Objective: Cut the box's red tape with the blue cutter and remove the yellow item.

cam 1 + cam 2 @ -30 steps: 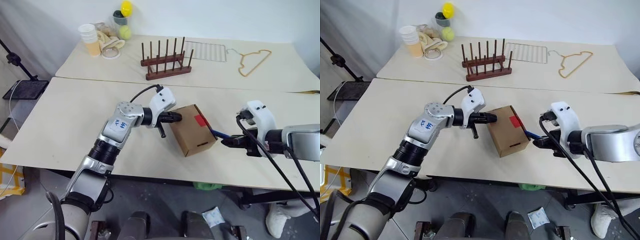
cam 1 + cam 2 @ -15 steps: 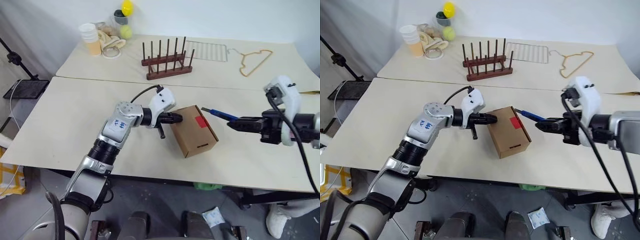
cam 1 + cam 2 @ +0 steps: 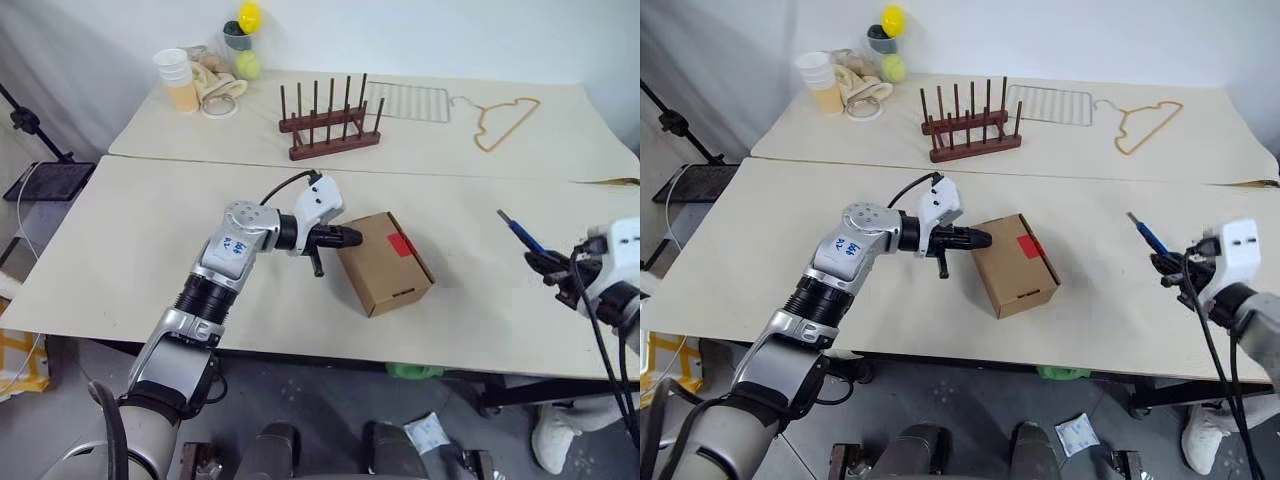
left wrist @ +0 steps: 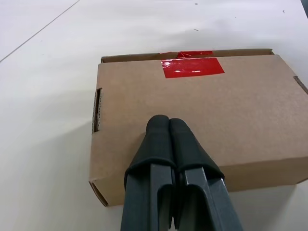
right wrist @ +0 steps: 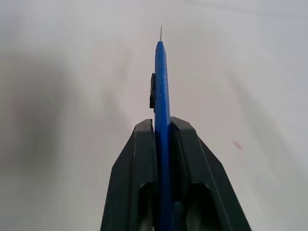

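While the closed left gripper [image 4: 169, 126] steadies the brown cardboard box [image 3: 385, 262], the right gripper [image 5: 162, 126], at its three o'clock, clamps the slim blue cutter [image 5: 161, 86].

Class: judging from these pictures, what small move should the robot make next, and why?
Probably set the slim blue cutter, clamped in the right pincer, down on the table: it is far from the brown cardboard box, which the shut left pincer steadies.

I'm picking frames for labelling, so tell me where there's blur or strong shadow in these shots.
Right wrist view: the blue cutter is sharp, the tabletop behind it soft, with a broad dark shadow. Left wrist view: the box and red tape are crisp, the surface evenly lit. Head views: clear, soft shadow beside the box.
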{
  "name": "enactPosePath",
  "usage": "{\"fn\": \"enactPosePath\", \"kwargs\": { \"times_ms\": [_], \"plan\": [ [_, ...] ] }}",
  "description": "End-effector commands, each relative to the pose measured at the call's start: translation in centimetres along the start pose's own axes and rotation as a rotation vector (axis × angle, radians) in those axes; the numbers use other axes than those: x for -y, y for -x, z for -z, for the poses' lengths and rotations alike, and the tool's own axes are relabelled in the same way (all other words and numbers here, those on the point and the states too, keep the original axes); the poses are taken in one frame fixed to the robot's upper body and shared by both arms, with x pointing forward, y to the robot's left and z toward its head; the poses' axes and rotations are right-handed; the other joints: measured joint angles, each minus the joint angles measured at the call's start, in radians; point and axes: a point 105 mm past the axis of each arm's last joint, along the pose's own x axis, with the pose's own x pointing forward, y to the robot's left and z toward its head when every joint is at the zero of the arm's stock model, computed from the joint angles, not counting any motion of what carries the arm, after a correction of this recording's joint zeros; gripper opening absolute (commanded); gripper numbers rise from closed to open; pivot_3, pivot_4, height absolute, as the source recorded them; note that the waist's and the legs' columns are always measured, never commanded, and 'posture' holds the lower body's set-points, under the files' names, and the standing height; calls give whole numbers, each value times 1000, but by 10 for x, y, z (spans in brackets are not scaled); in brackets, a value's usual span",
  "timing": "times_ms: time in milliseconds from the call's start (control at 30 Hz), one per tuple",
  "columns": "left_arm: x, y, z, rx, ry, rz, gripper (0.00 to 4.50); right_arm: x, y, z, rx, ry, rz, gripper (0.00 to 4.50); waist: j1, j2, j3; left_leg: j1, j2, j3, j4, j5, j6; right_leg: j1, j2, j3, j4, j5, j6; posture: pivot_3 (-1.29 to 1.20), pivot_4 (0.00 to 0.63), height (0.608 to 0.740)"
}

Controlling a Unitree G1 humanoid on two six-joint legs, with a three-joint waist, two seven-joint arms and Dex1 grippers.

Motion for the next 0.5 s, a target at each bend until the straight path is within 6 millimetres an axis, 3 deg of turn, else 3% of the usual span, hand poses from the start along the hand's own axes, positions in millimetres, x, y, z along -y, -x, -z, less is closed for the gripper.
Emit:
{"fn": "enactPosePath", "kwargs": {
  "times_ms": [33, 133, 300, 500],
  "plan": [
    [-4, 6, -15, 51, -13, -6, 0, 12, 2, 7, 4, 75, 11, 83, 0, 0, 0, 0, 0, -1, 0, 0, 0, 0, 0, 1, 0, 0, 0, 0, 150, 740],
    [-7, 13, -18, 77, 17, -12, 0, 21, 4, 31, -66, 8, 13, 83, 0, 0, 0, 1, 0, -1, 0, 0, 0, 0, 0, 1, 0, 0, 0, 0, 150, 740],
    [-10, 28, -18, 93, 27, -10, 0, 22, 10, 28, -50, 35, -35, 1660, -1, 0, 0, 3, 1, 0, -1, 0, 0, 1, 1, 1, 0, 0, 0, 0, 150, 740],
    [-13, 62, -17, 123, 60, 7, 0, 23, 30, -11, 91, 154, -106, 3616, -1, 1, 0, 3, 0, 0, -1, 0, 0, 1, 0, 2, 0, 0, 0, 0, 150, 740]
  ]
}}
